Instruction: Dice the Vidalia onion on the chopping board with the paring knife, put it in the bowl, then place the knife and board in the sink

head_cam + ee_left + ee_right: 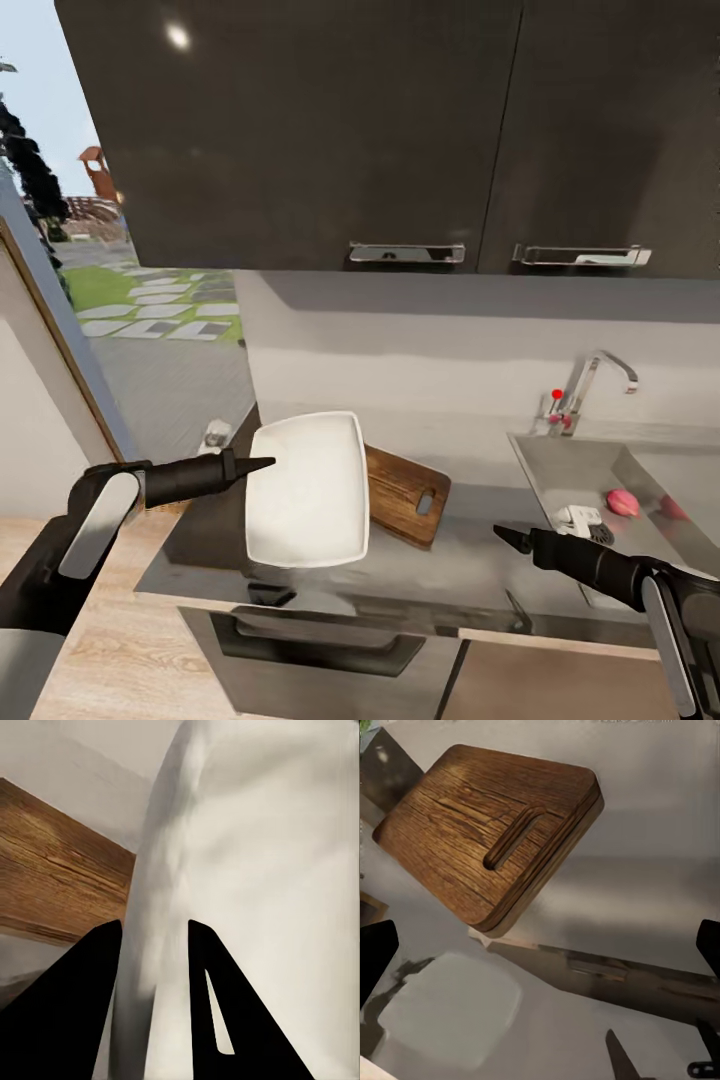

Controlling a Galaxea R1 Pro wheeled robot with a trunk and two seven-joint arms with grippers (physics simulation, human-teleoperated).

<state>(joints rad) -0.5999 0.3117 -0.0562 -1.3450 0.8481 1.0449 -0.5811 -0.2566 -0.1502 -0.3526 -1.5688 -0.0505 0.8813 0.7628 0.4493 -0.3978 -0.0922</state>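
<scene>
Left gripper (262,464): I've got its fingers astride the bowl's near rim, one each side, narrowly parted; looks pinched, though I can't confirm contact.
Bowl (308,490): raised off the countertop (470,575), tilted, overlapping the chopping board's left end, probably why I'm shifting it.
Chopping board (403,494): partly under the bowl, slot handle toward the sink.
Right gripper (515,538): hovering empty over the counter, fingers spread wide.
Sink (560,475): pink onion (622,502) waiting by the drain.

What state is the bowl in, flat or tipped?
Tipped. The bowl stands raised off the countertop, its rim between the left claw's fingers.
</scene>
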